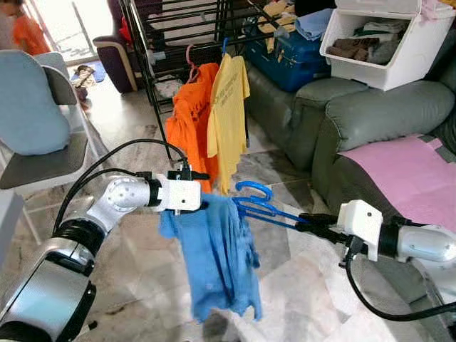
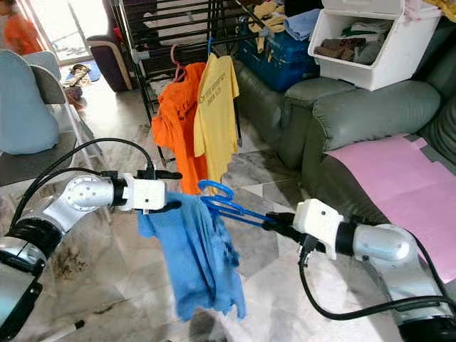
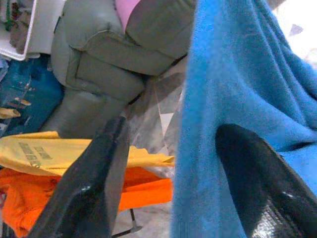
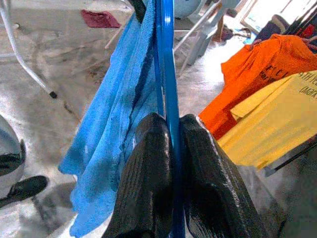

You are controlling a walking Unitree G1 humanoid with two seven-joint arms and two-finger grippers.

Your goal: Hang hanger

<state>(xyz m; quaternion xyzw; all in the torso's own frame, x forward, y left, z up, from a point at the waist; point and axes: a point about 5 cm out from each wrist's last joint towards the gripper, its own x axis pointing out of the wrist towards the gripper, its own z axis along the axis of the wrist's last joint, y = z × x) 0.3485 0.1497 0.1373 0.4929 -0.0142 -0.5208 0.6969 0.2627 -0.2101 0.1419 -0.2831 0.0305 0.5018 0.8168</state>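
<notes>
A blue hanger (image 1: 265,206) carries a blue shirt (image 1: 217,263) that droops toward the floor between my two arms. My right gripper (image 1: 308,219) is shut on the hanger's thin bar, and its fingers (image 4: 148,188) clamp the bar from both sides. My left gripper (image 1: 198,191) is open at the shirt's upper left shoulder. One of its fingers (image 3: 257,188) lies against the blue cloth, the other finger (image 3: 94,188) stands well apart. Behind stands a black drying rack (image 1: 149,71) with an orange shirt (image 1: 187,125) and a yellow shirt (image 1: 228,107) hanging from it.
A grey-green sofa (image 1: 356,121) with a pink sheet (image 1: 399,171) runs along the right; a white bin (image 1: 388,60) of clothes and a blue case (image 1: 292,60) sit on it. A grey chair (image 1: 35,114) stands left. A person in orange (image 1: 27,34) is far left.
</notes>
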